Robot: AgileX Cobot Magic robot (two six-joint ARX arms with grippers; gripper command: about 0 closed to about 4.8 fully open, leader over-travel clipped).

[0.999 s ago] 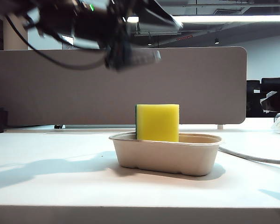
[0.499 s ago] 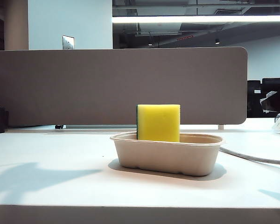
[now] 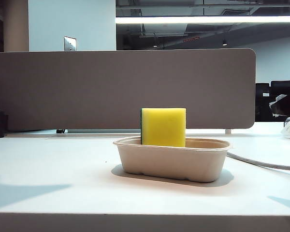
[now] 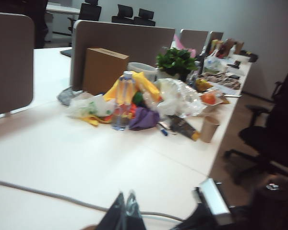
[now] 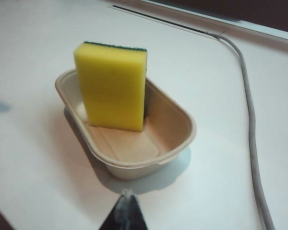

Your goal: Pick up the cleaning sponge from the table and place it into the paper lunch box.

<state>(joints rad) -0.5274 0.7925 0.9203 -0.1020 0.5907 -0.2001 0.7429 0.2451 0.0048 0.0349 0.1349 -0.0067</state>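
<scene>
White desk (image 3: pixel 53 169) is spreading out before you, with a taupe divider panel (image 3: pixel 87 87) running along its back edge and a grey cable (image 5: pixel 249 120) trailing toward the right edge. Sitting near the middle of the desk is the shallow oblong beige moulded-fibre lunch box (image 3: pixel 150 166), and the rectangular bright yellow foam cleaning sponge (image 3: pixel 164 126) is standing inside it on one short end, its long axis upright, its thin dark green scouring face (image 3: pixel 142 126) turned toward the left edge. It is leaning against the box wall rather than lying flat.

Only your right arm is showing in the exterior view. Your left gripper (image 4: pixel 125 211) is looking away over a neighbouring desk piled with bags and bottles, its fingers pressed together on nothing, with the sponge nowhere in its view. Your right gripper (image 5: pixel 127 203) is hovering close to the lunch box, the sponge straight ahead of its fingers, which are also together and empty.

Judging from this, the placing looks done; should the sponge need laying flat, your right arm is the nearer one.
</scene>
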